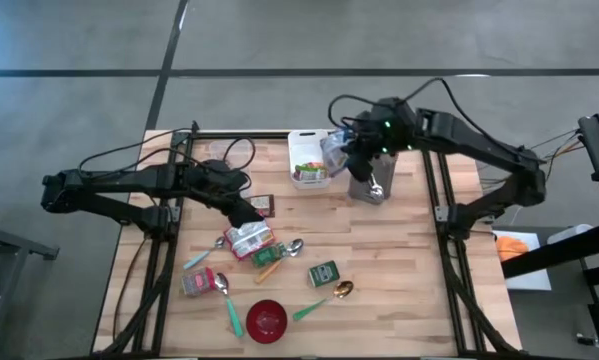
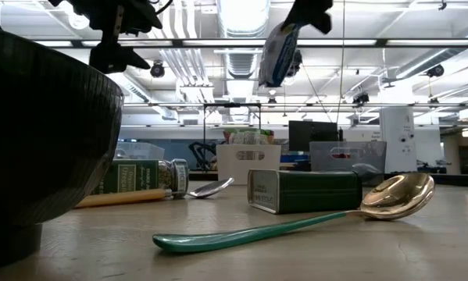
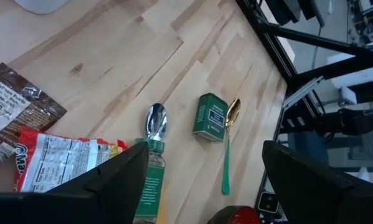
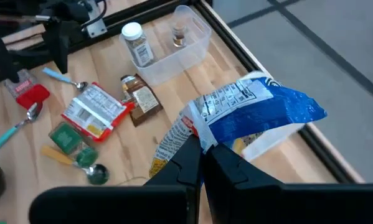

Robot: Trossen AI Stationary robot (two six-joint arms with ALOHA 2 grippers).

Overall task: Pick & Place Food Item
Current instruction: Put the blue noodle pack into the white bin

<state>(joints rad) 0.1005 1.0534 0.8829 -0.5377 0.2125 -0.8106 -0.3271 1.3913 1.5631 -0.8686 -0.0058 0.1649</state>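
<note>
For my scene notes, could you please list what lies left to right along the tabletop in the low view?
Dark bowl → green spice jar → white bin → green tin → gold spoon bowl.

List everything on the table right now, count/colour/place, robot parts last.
bin: 1, clear, far left of table, two jars inside
snack bag: 1, blue and white, held above table by right gripper
red packet: 1, red and white, table centre under left gripper
brown packet: 1, beside red packet
tin: 1, green, near side
bowl: 1, red, near edge
gold spoon: 1, green handle, beside tin
left gripper: open, over red packet
right gripper: shut on snack bag
</note>
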